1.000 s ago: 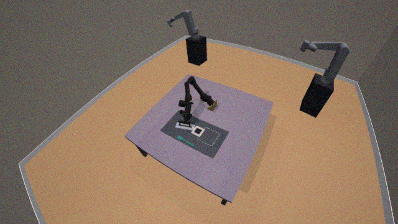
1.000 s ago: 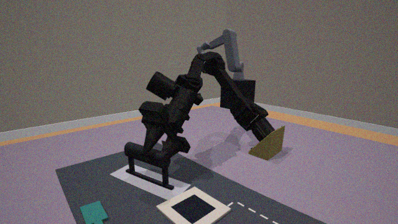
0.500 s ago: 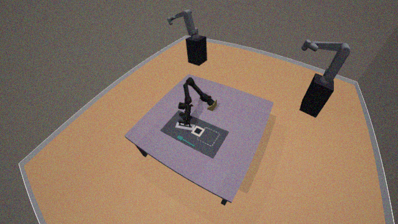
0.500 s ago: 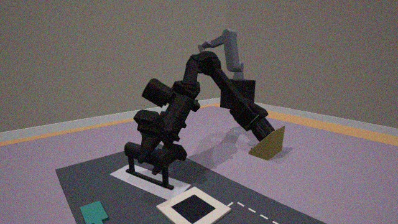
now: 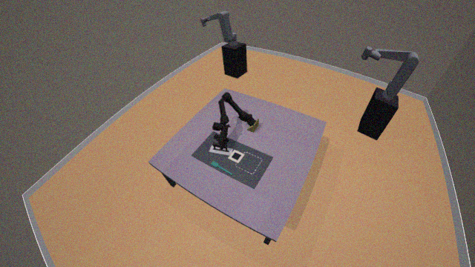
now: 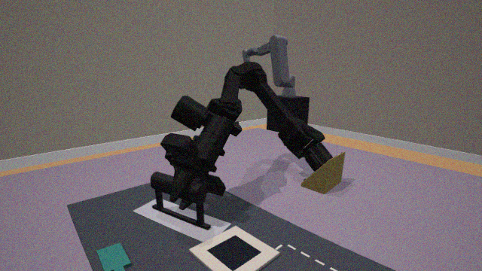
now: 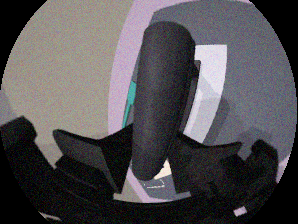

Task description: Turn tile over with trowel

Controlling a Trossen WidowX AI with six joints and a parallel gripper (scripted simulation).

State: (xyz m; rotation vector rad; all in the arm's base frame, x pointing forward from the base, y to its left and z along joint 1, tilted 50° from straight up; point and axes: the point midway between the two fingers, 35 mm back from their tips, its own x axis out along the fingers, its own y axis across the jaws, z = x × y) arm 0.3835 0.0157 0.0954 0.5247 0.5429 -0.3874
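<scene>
The trowel (image 6: 181,216) has a flat white blade lying on the dark mat (image 5: 233,163) and a black bridge handle on two posts. My gripper (image 6: 184,196) points down over it and is shut on the round handle, which fills the middle of the wrist view (image 7: 162,96). The blade shows behind it (image 7: 212,76). The trowel also shows in the top view (image 5: 220,148). The tile (image 6: 234,252) (image 5: 236,156), white-framed with its dark square facing up, lies flat just right of the blade. It is beside the left edge of the dashed outline (image 5: 249,163).
A teal flat tool (image 5: 220,167) lies on the mat's near side, apart from the tile. A yellow wedge (image 6: 324,174) sits at the arm's base on the purple table. Two grey arms on black pedestals (image 5: 234,59) (image 5: 378,115) stand on the floor, far off.
</scene>
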